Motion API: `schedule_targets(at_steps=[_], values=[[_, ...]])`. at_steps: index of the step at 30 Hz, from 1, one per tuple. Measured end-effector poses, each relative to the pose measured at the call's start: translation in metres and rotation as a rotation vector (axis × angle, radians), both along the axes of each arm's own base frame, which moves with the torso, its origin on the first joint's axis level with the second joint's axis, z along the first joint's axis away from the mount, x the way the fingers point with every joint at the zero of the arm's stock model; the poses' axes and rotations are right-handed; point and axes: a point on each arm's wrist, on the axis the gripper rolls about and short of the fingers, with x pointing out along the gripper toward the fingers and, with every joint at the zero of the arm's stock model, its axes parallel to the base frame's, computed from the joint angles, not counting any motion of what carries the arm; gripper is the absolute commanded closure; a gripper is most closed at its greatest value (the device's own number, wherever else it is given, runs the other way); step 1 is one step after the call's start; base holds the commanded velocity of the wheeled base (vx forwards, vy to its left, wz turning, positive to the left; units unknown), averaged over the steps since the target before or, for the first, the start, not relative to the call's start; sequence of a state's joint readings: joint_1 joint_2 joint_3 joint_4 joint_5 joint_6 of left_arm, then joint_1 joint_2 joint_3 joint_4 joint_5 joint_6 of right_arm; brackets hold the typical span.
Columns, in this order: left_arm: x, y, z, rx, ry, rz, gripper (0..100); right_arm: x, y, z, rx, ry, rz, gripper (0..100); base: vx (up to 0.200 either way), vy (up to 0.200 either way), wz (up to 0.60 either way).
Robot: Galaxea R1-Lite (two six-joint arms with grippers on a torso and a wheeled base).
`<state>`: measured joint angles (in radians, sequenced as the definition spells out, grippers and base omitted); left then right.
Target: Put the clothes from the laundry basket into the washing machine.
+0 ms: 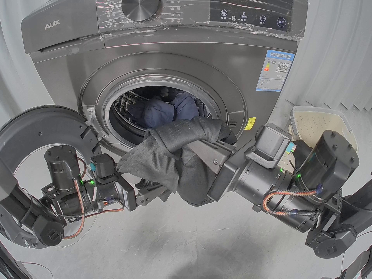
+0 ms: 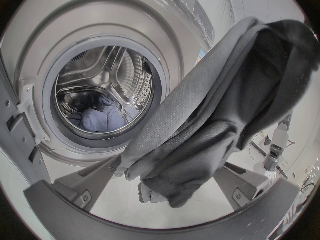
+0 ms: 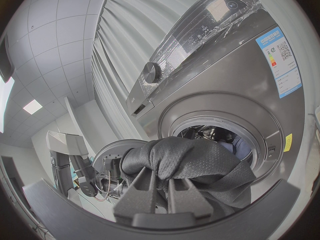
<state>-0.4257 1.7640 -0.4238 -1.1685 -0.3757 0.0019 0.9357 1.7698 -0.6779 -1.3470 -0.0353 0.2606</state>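
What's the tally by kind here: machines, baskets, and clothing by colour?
Washing machine: 1
Laundry basket: 1
Dark grey garment, held by the right gripper: 1
Blue clothes heap in the drum: 1, pieces not separable
Total: 4

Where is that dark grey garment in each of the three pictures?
Head view: the dark grey garment hangs at the centre, in front of the opening's lower rim.
Left wrist view: the garment hangs close up, beside the opening.
Right wrist view: the garment is bunched in the right gripper, in front of the opening.
Shared landmark: the washing machine's round opening, with blue clothes inside.
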Motion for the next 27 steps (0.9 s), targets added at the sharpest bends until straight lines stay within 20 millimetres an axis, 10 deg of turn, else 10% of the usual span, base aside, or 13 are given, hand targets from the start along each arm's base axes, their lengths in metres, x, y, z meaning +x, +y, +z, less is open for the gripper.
schedule_targets(at_steps=[13,27], values=[[0.004,-0.011,-0.014,-0.019,-0.058,0.019,100,0.000,-0.001,-0.002,-0.007,0.004,-0.001,100,0.000,0.000,0.00],[-0.055,0.016,0.020,-0.174,-0.144,0.001,100,0.012,-0.011,-0.016,-0.058,0.042,-0.053,100,0.000,0.000,0.00]])
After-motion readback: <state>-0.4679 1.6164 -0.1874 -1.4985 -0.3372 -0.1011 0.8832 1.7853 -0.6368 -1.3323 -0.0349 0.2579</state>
